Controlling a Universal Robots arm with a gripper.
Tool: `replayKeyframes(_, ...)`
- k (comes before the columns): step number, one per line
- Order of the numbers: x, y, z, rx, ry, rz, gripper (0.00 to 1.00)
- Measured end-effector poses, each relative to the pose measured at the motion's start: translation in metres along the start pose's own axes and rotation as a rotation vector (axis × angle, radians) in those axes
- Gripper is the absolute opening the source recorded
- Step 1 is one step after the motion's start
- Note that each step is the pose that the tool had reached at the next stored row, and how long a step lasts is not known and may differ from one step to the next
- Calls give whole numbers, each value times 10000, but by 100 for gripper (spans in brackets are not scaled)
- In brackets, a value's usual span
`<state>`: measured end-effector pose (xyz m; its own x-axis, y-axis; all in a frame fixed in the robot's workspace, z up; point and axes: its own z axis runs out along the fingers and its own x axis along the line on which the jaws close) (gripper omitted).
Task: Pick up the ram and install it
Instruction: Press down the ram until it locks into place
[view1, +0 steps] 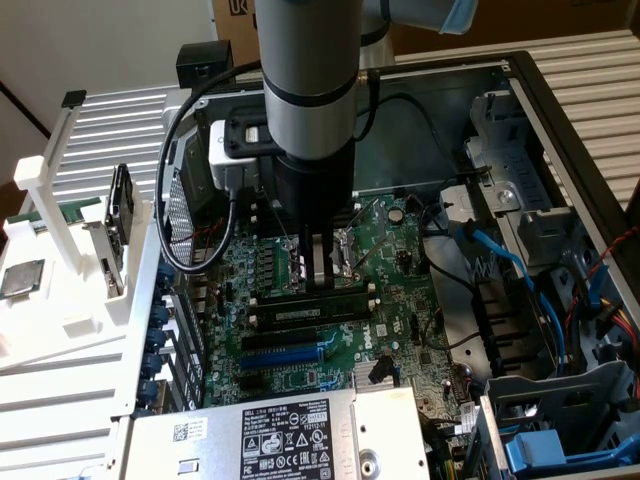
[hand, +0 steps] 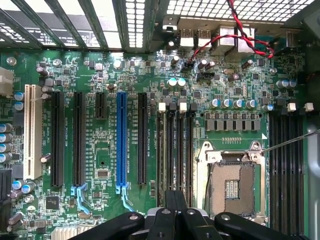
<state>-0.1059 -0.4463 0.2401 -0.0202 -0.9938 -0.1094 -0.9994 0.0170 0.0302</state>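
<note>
**A:** Where's the ram (view1: 310, 306)?

**B:** Exterior view, centre of frame, just below the arm. It's edge-up on the motherboard (view1: 400, 300), lined up along the black memory slots, with a black slot and then the blue slot (view1: 290, 352) below it in the frame. I can't tell from here whether it's fully seated or only resting in the slot mouth.

**A:** Long axis?

**B:** It runs from the exterior view's left to its right, with the right end slightly higher in the frame. That's parallel to the slots, with no visible skew.

**A:** Gripper (view1: 320, 280) relative to it?

**B:** Straight above and pointing down. The tips meet the stick's top edge at about mid-length, so there's no sideways offset to speak of.

**A:** Fingers?

**B:** Drawn close with only a thin gap between them. I read that as pinched across the stick's thickness at the top edge, so the closing direction is square to the long axis.

**A:** Wrist view agree?

**B:** Yes. The gripper (hand: 175, 215) sits at bottom centre of the frame, with the fingers nearly together. They're over the group of memory slots that lies between the blue slot (hand: 121, 142) and the empty CPU socket (hand: 232, 185). The slots run up the frame away from the fingertips. I can't pick out the stick's edge against the slots there.

**A:** So the key relation?

**B:** The stick is directly under the tips, with its axis along the slot.
</note>
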Motion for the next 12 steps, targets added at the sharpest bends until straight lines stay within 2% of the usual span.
replayKeyframes(2, 0, 0, -1, -20, 1, 2, 11)
replayKeyframes(5, 0, 0, 0, -309, 7, 39, 11)
replayKeyframes(8, 0, 2, 0, -478, 22, 60, 11)
replayKeyframes(12, 0, 10, 0, -716, 135, 94, 11)
